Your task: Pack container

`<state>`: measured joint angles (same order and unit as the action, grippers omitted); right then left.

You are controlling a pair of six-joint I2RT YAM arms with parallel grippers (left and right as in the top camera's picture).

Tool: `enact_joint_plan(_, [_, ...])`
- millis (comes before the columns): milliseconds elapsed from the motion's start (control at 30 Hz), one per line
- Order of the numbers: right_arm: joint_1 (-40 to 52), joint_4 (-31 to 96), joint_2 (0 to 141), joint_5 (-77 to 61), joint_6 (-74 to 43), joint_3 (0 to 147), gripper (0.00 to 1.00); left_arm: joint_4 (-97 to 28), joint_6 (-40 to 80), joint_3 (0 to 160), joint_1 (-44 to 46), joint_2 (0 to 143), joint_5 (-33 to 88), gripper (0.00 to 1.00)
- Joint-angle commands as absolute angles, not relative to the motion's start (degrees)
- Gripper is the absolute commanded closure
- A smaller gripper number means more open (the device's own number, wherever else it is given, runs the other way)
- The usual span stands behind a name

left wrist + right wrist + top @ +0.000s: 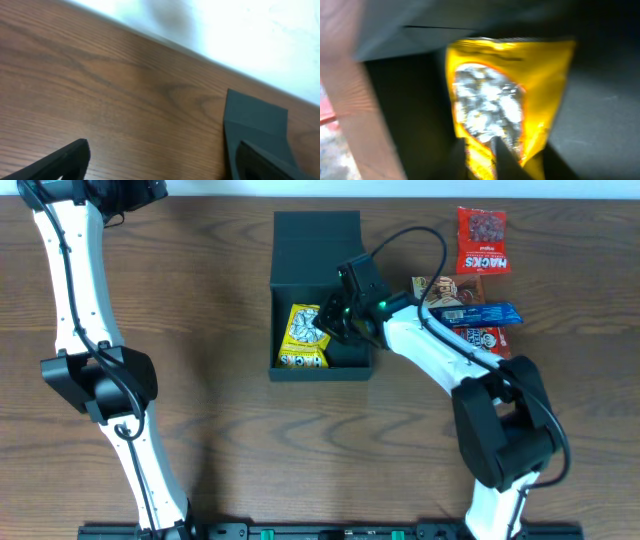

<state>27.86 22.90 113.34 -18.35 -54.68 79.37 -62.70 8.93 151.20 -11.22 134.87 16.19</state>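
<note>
The container (320, 372) is a dark, shallow box standing open in the middle of the table, its flap lid (316, 245) laid back on the far side. Inside, on the left, lies a yellow snack packet (300, 340). My right gripper (325, 328) reaches into the box from the right. In the right wrist view its fingers (480, 150) are nearly closed above the yellow packet (510, 95) on the dark box floor (590, 125). My left gripper (165, 155) hangs open over bare wood, with the lid's corner (255, 115) at its right.
To the right of the box lie a red packet (483, 240), a brown packet (435, 288), a blue bar (480, 313) and a red-and-white packet (485, 338). The left arm (75, 280) stands along the table's left side. The table's far edge (210, 55) runs behind the lid.
</note>
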Motion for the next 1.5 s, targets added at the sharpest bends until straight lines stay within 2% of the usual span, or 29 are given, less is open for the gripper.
enact_joint_plan(0, [27.66, 22.96, 110.0, -18.83, -48.82, 81.8, 0.98, -63.42, 7.66, 151.15, -10.46, 134.02, 16.56, 0.3])
enact_joint_plan(100, [27.66, 24.4, 108.79, -18.5, -44.18, 84.44, 0.98, -65.17, 7.68, 149.99, -9.19, 134.26, 16.56, 0.91])
enact_joint_plan(133, [27.68, 26.44, 108.47, -16.73, -42.68, 85.84, 0.98, -65.8, 7.68, 149.4, -8.6, 134.37, 16.53, 0.94])
enact_joint_plan(267, [27.94, 38.35, 108.33, -6.5, -39.99, 90.91, 0.98, -66.19, 7.7, 144.51, -6.5, 134.37, 16.75, 0.94])
enact_joint_plan(433, [27.66, 43.83, 108.64, -4.38, -39.51, 91.26, 0.98, -65.45, 7.64, 133.73, -4.03, 134.37, 22.68, 0.94])
enact_joint_plan(900, [27.83, 45.69, 115.72, -2.83, -37.12, 91.26, 0.98, -63.83, 6.63, 117.69, 1.74, 134.37, 31.59, 0.94])
enact_joint_plan(1200, [27.9, 48.42, 118.5, -4.71, -33.93, 91.26, 0.98, -63.81, 6.87, 116.73, 3.03, 134.37, 31.62, 0.94])
enact_joint_plan(1467, [28.18, 45.84, 121.86, -5.45, -31.35, 91.29, 0.99, -63.57, 6.85, 116.73, 3.09, 134.37, 31.62, 0.94])
